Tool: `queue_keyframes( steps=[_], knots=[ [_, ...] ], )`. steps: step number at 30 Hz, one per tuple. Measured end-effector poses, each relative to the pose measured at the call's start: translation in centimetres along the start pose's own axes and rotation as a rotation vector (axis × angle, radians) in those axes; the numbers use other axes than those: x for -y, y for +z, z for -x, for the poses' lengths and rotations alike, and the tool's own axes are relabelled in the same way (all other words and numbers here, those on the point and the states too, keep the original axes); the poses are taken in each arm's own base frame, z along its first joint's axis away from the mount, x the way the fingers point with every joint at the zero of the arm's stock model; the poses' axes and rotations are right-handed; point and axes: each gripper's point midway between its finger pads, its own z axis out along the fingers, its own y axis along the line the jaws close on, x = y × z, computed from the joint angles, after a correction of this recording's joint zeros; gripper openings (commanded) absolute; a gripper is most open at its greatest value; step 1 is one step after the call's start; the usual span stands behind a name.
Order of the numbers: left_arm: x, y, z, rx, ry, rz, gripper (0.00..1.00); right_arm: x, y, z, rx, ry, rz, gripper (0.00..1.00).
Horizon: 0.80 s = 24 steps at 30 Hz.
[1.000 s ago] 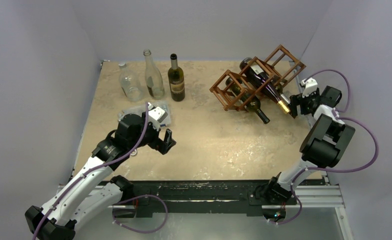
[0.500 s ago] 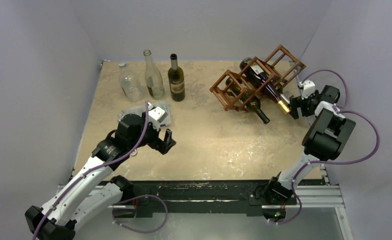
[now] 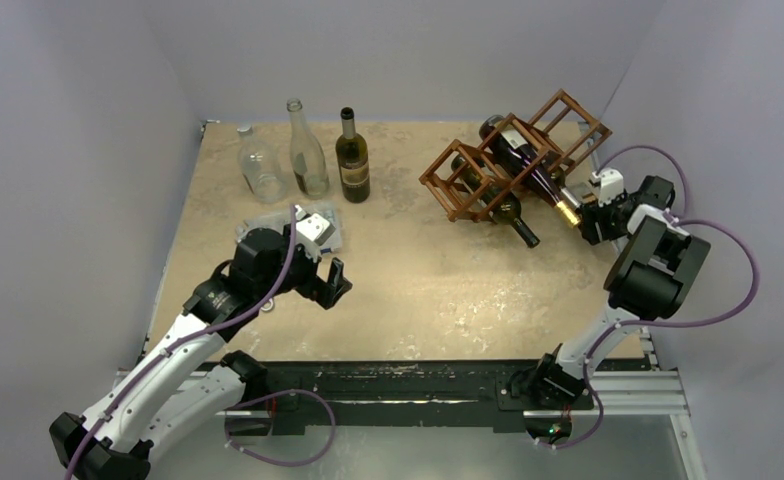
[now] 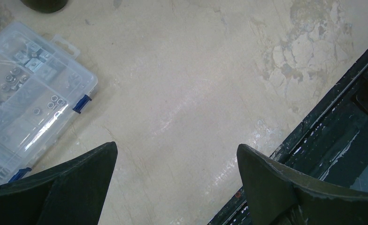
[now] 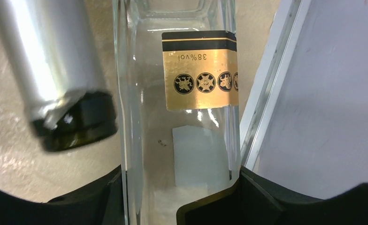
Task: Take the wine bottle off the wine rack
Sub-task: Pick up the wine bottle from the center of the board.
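Observation:
The reddish-brown wine rack (image 3: 546, 105) stands at the back right with bottles lying in its cells. One wine bottle (image 3: 528, 165) points its gold-labelled neck out of the rack toward the right arm. The right wrist view shows a clear glass (image 5: 182, 56) bottle with a gold "38% vol" label. My right gripper (image 3: 585, 215) (image 5: 180, 171) is closed on the clear glass bottle, one finger on each side of it. The racked wine bottle (image 3: 513, 222) shows its foiled neck (image 5: 50, 61) just left of it. My left gripper (image 3: 333, 285) (image 4: 177, 147) hangs open over bare tabletop, holding nothing.
Three upright bottles stand at the back left: a squat clear one (image 3: 260, 165), a tall clear one (image 3: 306, 150) and a dark green one (image 3: 352, 160). A clear plastic compartment box (image 4: 27, 89) lies beside the left gripper. A metal rail (image 5: 271, 84) and the wall run close to the right gripper.
My right gripper has moved down, closing its fingers on the clear glass bottle. The left arm and the bottles have not moved.

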Motion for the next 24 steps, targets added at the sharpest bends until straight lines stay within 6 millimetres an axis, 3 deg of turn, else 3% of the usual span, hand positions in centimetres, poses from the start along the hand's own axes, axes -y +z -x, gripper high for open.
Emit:
queue_keyframes(
  steps=[8,16,24],
  knots=[
    [0.1,-0.3,0.3,0.016,0.003,-0.002,1.0,-1.5,-4.5,-1.2,-0.06,0.018,-0.069,0.0],
    [0.2,-0.7,0.6,0.035,0.007,-0.003,1.0,0.6,-10.3,2.1,0.017,0.014,-0.234,0.0],
    [0.3,-1.0,0.8,0.047,0.01,-0.004,1.0,0.4,-11.6,2.6,0.026,0.029,-0.246,0.0]
  ],
)
